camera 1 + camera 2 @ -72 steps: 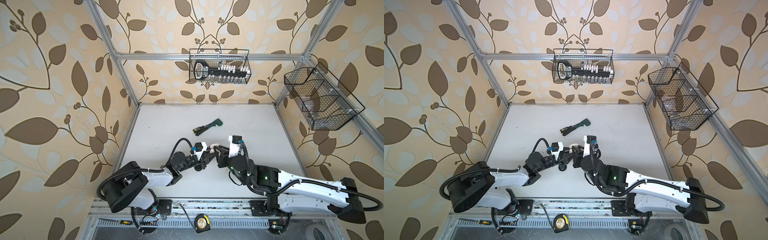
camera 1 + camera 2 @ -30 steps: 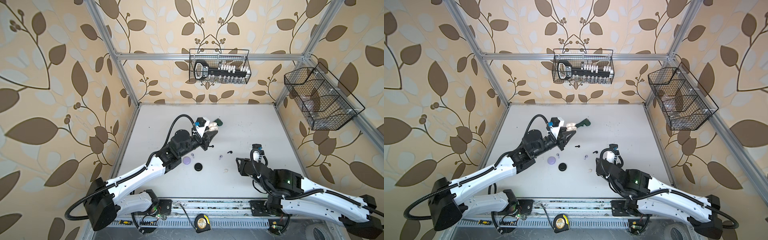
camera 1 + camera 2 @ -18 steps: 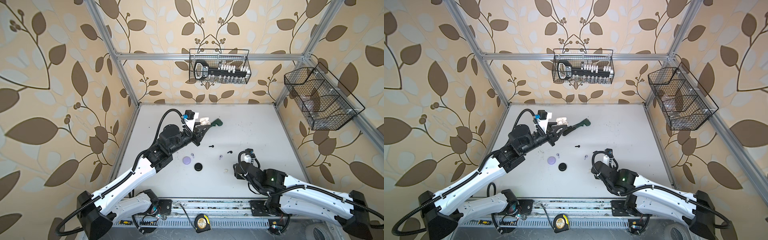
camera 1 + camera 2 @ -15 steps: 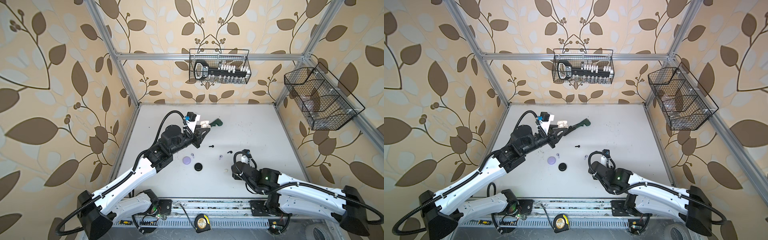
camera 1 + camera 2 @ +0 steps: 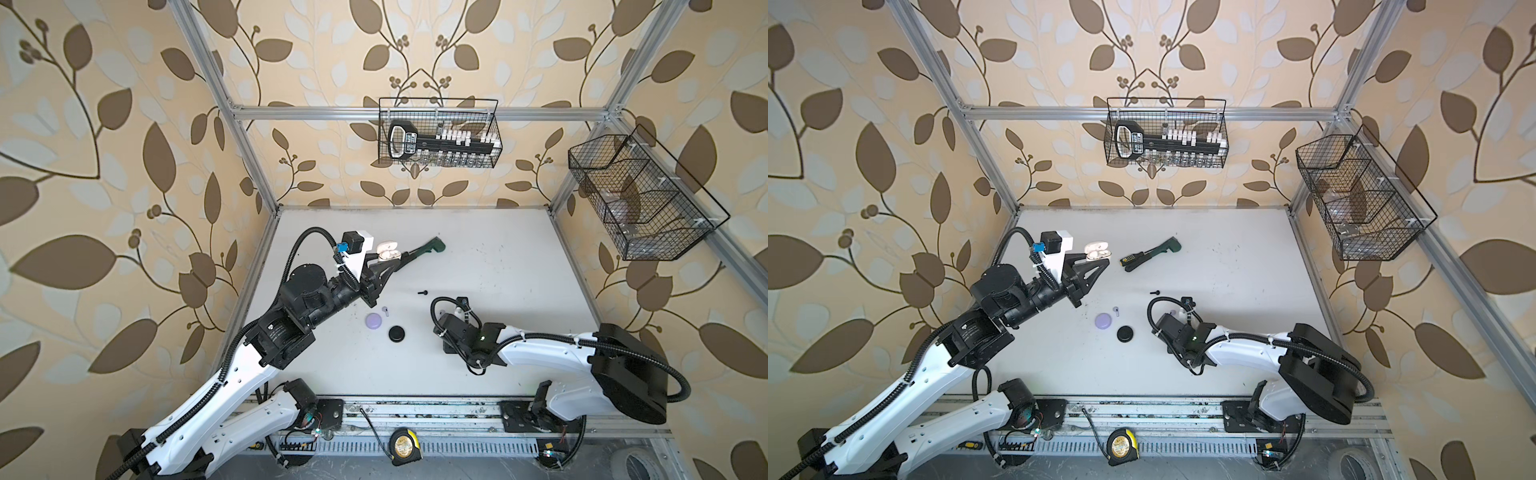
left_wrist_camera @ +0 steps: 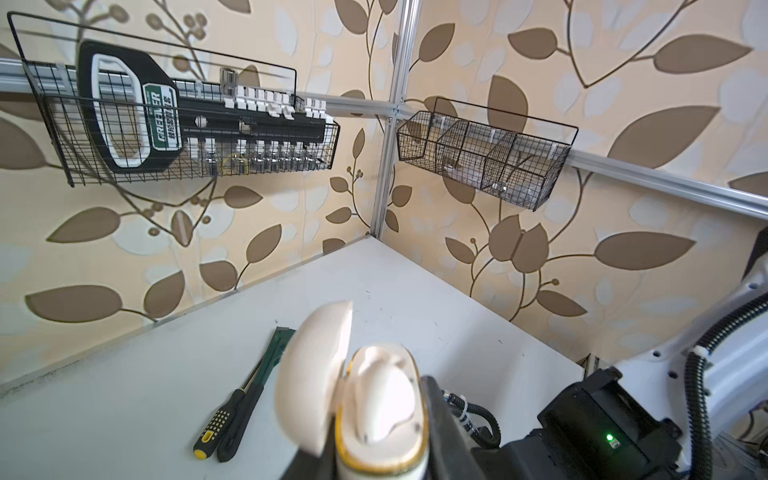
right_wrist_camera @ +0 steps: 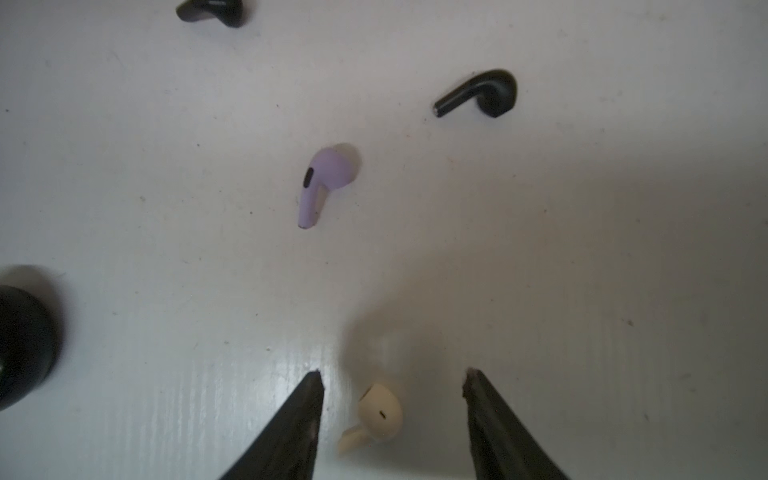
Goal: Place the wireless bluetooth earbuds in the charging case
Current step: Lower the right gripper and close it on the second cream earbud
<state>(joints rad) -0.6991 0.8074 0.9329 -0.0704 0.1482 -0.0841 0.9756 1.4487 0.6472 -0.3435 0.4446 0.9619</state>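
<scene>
My left gripper [image 5: 386,262] is raised above the table's back left, shut on the cream-white charging case [image 5: 387,251] [image 6: 380,411]. The case's lid [image 6: 316,374] stands open, and its inside is too bright to read. In the right wrist view my right gripper [image 7: 392,372] is open and low over the table, with a cream-white earbud [image 7: 376,415] lying loose between its fingers. Beyond it lie a lilac earbud [image 7: 326,183] and two black earbuds [image 7: 482,93] [image 7: 212,10]. In both top views the right arm's wrist [image 5: 461,332] hides that gripper.
A lilac case [image 5: 372,321] and a black case [image 5: 397,333] sit closed mid-table, with another lilac earbud [image 5: 385,309] beside them. A green-handled tool and a black-and-yellow screwdriver [image 5: 1152,253] lie behind. Two wire baskets [image 5: 438,133] [image 5: 640,199] hang on the walls.
My left gripper has drifted a little left with the open case. The right arm has drawn back and come down over the cream-white earbud.
</scene>
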